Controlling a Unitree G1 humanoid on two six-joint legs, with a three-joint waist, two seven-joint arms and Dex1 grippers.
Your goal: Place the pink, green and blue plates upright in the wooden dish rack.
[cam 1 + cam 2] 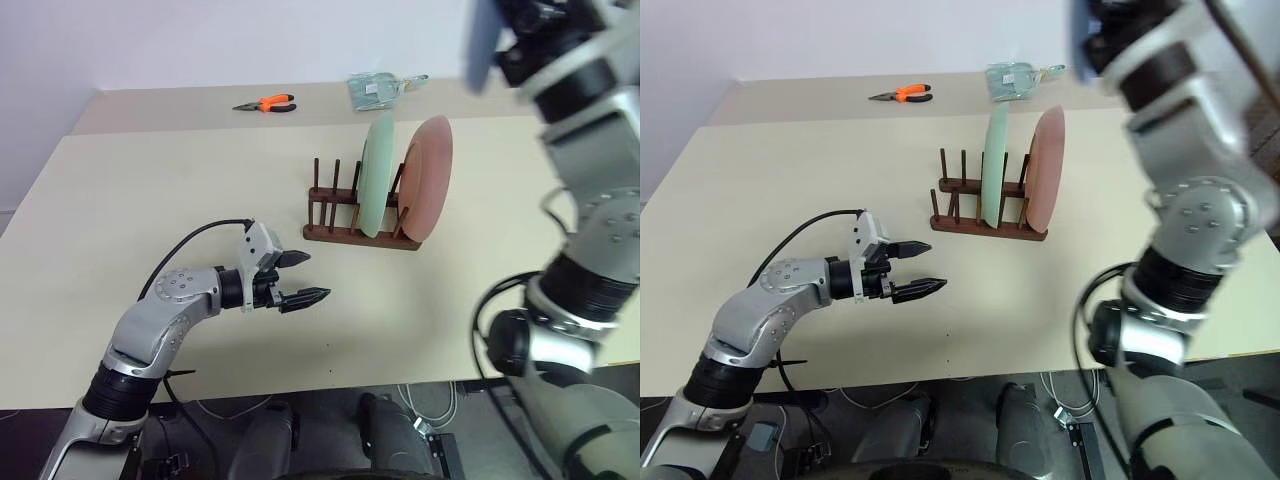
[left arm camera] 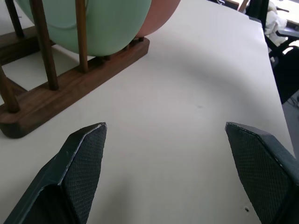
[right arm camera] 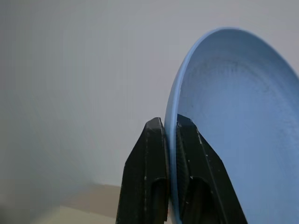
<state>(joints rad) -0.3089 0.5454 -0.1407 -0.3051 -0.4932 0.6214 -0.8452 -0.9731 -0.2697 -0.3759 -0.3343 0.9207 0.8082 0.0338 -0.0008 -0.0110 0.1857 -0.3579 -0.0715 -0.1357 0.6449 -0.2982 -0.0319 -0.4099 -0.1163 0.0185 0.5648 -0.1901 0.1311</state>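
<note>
Right gripper (image 3: 170, 128), raised high at about one o'clock over the table (image 1: 150, 200), pinches the blue plate (image 3: 233, 116) by its rim. Green plate (image 1: 376, 175) and pink plate (image 1: 430, 175) stand upright in the wooden dish rack (image 1: 350, 232), which sits at about one o'clock of the left gripper (image 1: 305, 277), whose fingers are spread and empty
</note>
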